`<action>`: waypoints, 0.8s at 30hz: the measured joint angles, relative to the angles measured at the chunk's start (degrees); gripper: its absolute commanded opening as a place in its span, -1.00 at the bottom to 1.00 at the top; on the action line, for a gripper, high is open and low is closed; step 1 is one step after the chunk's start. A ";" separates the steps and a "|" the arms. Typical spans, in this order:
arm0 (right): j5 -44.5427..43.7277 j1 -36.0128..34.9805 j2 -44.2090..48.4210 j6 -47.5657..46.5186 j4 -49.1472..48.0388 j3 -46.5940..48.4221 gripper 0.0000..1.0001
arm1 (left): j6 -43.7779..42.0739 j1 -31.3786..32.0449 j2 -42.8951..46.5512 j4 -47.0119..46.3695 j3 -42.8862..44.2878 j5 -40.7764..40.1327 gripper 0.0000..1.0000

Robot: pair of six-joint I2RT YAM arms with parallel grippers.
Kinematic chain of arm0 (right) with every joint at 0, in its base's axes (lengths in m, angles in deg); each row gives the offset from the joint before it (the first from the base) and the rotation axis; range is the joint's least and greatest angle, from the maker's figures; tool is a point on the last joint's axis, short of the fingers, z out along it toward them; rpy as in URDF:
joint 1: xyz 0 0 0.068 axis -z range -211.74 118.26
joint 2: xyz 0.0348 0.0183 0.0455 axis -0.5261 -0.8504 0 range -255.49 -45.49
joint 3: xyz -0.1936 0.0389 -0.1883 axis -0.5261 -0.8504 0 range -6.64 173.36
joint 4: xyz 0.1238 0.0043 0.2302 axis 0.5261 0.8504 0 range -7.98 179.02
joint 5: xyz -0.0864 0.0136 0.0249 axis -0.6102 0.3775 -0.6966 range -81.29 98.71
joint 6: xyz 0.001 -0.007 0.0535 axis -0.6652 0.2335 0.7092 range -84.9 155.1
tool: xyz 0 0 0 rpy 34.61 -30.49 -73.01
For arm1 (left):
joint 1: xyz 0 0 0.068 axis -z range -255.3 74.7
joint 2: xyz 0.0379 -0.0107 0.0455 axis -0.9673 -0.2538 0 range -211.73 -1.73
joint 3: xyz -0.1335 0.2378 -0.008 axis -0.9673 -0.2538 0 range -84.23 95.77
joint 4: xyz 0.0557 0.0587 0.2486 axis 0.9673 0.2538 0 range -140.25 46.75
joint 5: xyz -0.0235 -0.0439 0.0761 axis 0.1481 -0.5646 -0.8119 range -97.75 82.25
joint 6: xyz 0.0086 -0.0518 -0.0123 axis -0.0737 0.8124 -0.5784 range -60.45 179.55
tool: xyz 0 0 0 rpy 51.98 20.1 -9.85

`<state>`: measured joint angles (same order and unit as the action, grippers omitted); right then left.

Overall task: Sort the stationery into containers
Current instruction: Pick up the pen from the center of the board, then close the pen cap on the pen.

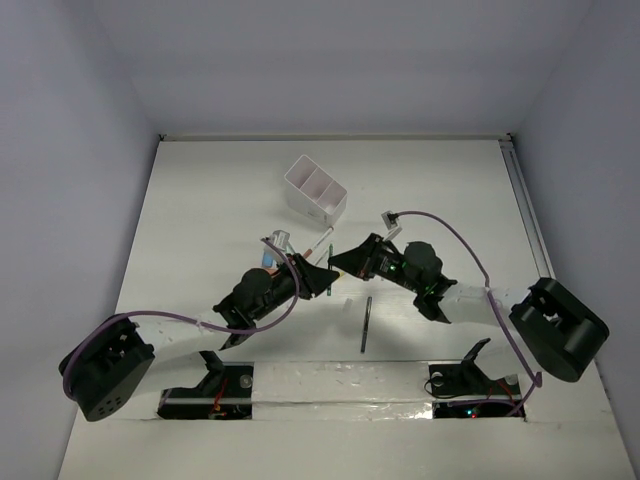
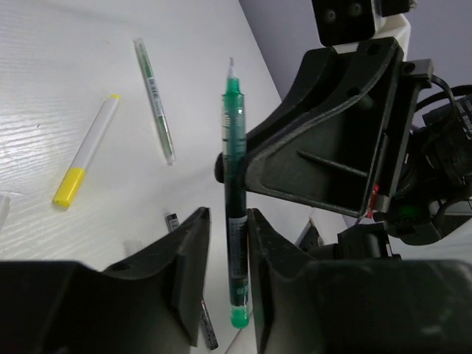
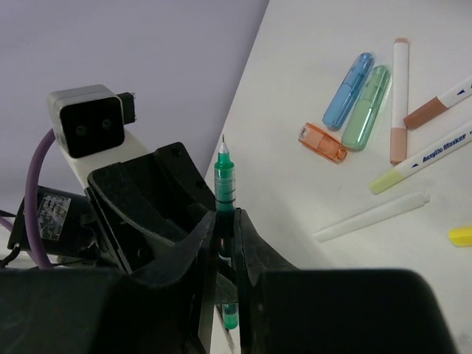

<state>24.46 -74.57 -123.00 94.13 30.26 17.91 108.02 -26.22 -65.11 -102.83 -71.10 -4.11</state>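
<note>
1. The green pen is off the counter, held in the air where the two arms meet. The white three-compartment box stands at 12 o'clock from it, well apart.
2. The right end effector is clamped on the pen's barrel, tip upward. The left end effector brackets the lower barrel. A sliver of counter shows on one side, so I cannot tell whether it grips.
3. Progress looks early: I see nothing in the box. Loose on the counter are the blue piece, green piece, orange piece, two acrylic markers, a yellow-capped marker, a thin green pen and a dark pen at 5 o'clock.
4. The box interior is seen only at an angle. The arms cover most of the pile from above. A yellow item is cut off at the frame edge.
</note>
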 measured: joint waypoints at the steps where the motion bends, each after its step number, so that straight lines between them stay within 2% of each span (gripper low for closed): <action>1: 0.20 -0.02 -0.57 0.46 -0.39 0.00 -1.00 | -0.02 0.00 -0.02 -0.15 0.00 0.02 -0.64; 2: 0.39 0.00 -1.03 0.92 -0.90 0.00 -1.00 | -0.15 0.00 -0.02 -0.28 0.00 0.09 -0.77; 5: 0.76 0.00 -1.84 1.42 -1.81 0.00 -1.00 | -0.39 0.00 -0.02 -0.44 0.02 0.33 -1.00; 11: 0.63 -0.02 -1.18 0.79 -0.57 0.00 -0.99 | -0.83 0.00 0.09 0.02 0.02 0.96 -1.00; 12: 0.48 -0.02 -0.50 0.39 0.35 0.00 -0.83 | -0.96 0.00 0.37 0.33 0.04 1.27 -1.00; 13: 0.26 -0.02 0.39 -0.22 1.55 0.04 -0.36 | -1.09 0.02 0.74 0.68 0.04 1.57 -1.00; 15: -0.20 -0.04 2.78 -1.81 5.66 0.72 0.05 | -1.79 0.17 2.38 2.54 0.09 1.73 -1.00; 16: -0.46 -0.07 4.13 -3.21 8.37 1.53 0.23 | -2.19 0.15 3.43 4.00 0.09 1.57 -1.00; 18: -1.16 -0.09 6.75 -6.34 14.45 3.91 0.26 | -3.32 0.15 6.05 7.72 0.09 0.72 -1.00; 20: -2.40 -0.11 9.62 -9.20 20.79 6.23 0.12 | -4.61 0.15 9.22 11.67 0.11 -0.37 -1.00; 21: -3.02 -0.11 11.34 -10.54 24.11 7.06 -0.16 | -5.18 0.15 10.78 13.55 0.13 -1.03 -1.00; 22: -3.41 -0.11 12.72 -11.87 26.86 7.61 -0.97 | -5.88 0.15 12.37 15.37 0.17 -1.84 -1.00; 24: -4.24 -0.11 14.91 -13.92 34.47 8.98 -1.00 | -7.04 0.15 15.17 18.73 0.39 -3.37 -1.00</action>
<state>20.22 -74.68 -108.10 80.20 64.72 26.90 100.98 -26.07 -49.94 -84.09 -70.71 -7.48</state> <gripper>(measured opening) 0.074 0.087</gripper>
